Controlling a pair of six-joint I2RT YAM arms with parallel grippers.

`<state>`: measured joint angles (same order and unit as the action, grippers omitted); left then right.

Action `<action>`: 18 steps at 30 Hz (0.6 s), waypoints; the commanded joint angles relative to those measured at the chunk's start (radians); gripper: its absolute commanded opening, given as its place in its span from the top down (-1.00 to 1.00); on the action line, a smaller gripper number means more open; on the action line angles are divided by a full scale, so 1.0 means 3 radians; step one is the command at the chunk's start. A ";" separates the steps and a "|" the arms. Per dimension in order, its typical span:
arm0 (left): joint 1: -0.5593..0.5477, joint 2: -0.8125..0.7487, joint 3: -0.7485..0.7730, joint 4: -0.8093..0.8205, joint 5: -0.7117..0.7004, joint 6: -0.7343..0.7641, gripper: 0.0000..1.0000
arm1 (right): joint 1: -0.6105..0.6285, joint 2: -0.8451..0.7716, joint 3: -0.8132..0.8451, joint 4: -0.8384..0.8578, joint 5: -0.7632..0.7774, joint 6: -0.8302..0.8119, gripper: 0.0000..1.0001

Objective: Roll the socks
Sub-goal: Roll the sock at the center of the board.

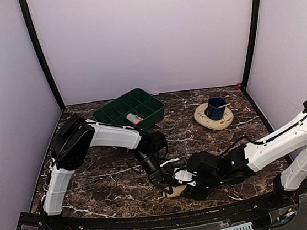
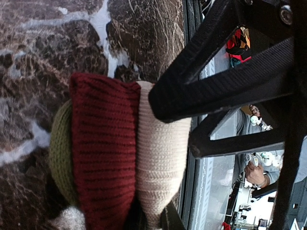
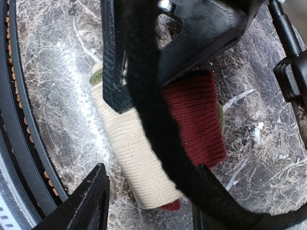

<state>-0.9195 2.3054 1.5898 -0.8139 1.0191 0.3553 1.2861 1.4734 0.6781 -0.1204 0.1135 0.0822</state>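
The tan-beige sock (image 1: 176, 190), rolled up with its maroon band showing, lay on the marble table (image 1: 110, 170) close to the near edge, between the 2 grippers. The left gripper (image 2: 175, 124) was drawn nearly closed, its tips against the roll's beige end; whether it pinched fabric could not be told. The right gripper (image 3: 148, 187) stood with fingers spread, 1 on each side of the roll. The pink sock (image 1: 134, 118) sat in a compartment of the green tray (image 1: 141, 102), well apart.
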 commanded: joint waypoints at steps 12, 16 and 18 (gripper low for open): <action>0.0037 0.0077 0.0059 -0.0217 -0.0064 0.0116 0.84 | 0.0040 0.0261 0.0226 -0.0052 0.0145 -0.0233 0.37; 0.0048 0.0078 0.0059 -0.0217 -0.0106 0.0089 0.78 | 0.0041 0.0276 0.0214 -0.0060 0.0107 -0.0209 0.71; 0.0051 0.0076 0.0059 -0.0218 -0.0147 0.0061 0.75 | 0.0042 0.0276 0.0203 -0.0058 0.0085 -0.0196 0.82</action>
<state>-0.9115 2.3154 1.6005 -0.8444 1.0306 0.3706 1.2926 1.5471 0.7238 -0.1539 0.1413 0.0158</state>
